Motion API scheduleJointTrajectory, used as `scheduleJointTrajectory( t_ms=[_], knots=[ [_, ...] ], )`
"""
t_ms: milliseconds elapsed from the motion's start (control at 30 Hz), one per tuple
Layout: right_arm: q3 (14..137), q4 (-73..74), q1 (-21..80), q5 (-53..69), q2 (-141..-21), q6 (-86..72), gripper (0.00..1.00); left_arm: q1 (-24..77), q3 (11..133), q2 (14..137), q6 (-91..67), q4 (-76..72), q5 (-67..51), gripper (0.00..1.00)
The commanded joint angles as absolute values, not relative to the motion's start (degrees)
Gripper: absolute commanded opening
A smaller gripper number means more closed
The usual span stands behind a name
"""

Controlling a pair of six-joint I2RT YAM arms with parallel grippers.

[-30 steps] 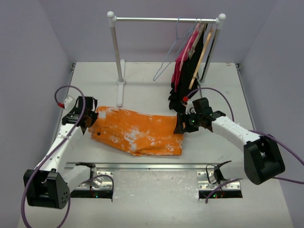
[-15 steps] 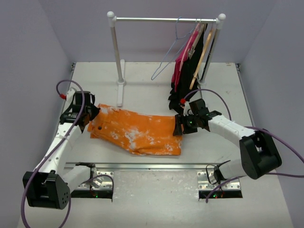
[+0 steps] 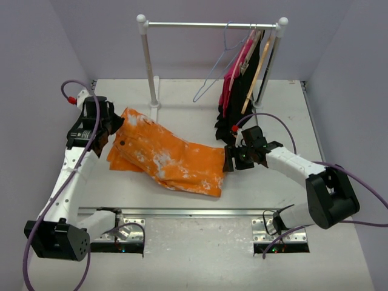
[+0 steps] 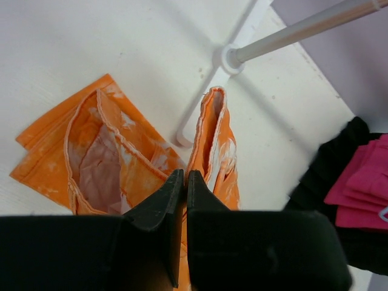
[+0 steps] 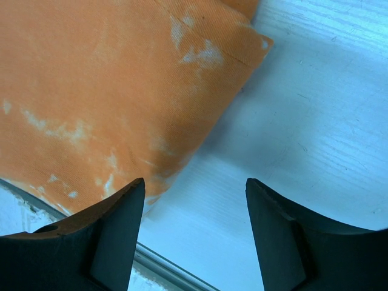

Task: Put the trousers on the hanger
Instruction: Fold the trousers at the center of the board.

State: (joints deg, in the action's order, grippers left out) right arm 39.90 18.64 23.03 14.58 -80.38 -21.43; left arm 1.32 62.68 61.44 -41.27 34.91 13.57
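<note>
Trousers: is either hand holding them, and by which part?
The left hand is shut on the trousers, pinching the cloth at the waistband end. The right hand is open at the leg-end corner and holds nothing.

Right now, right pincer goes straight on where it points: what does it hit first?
Likely the trousers, at their leg end: the open right pincer straddles its edge, one finger over cloth, one over table. Depth unclear.

Robot lab cell: plain lilac walls (image 3: pixel 42 54), white table (image 3: pixel 182 97), clothes rail (image 3: pixel 206 25)
</note>
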Motion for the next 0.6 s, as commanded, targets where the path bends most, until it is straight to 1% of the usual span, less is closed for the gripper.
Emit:
scheduleJointTrajectory(
  t_ms=[0, 100, 200, 267, 367, 467, 567],
  knots=[
    [40.87, 16.81, 23.38, 14.66, -79.10, -21.80, 0.68, 0.38, 61.98, 65.62, -41.37, 30.76, 19.83, 0.00],
    [40.57, 16.26, 23.38, 15.68, -79.28, -21.71, 0.68, 0.29, 61.69, 69.46, -46.48, 34.48, 25.23, 0.00],
    [40.20, 15.95, 23.38, 16.90, -79.17, -21.44, 0.68, 0.00, 58.34, 69.60, -49.93, 34.28, 27.94, 0.00],
    [39.66, 15.49, 23.38, 17.81, -78.51, -21.19, 0.68, 0.00, 57.74, 70.11, -53.65, 35.70, 32.85, 0.00],
    [39.11, 14.83, 23.40, 19.53, -77.94, -21.29, 0.68, -3.12, 57.93, 72.34, -53.53, 35.52, 33.50, 0.00],
    [39.11, 14.24, 23.53, 21.04, -78.02, -21.49, 0.68, -4.17, 58.93, 75.97, -53.94, 37.33, 33.48, 0.00],
    [38.96, 13.17, 23.87, 23.27, -78.41, -21.70, 0.68, -5.38, 59.15, 82.36, -56.61, 39.85, 35.81, 0.00]
  ],
)
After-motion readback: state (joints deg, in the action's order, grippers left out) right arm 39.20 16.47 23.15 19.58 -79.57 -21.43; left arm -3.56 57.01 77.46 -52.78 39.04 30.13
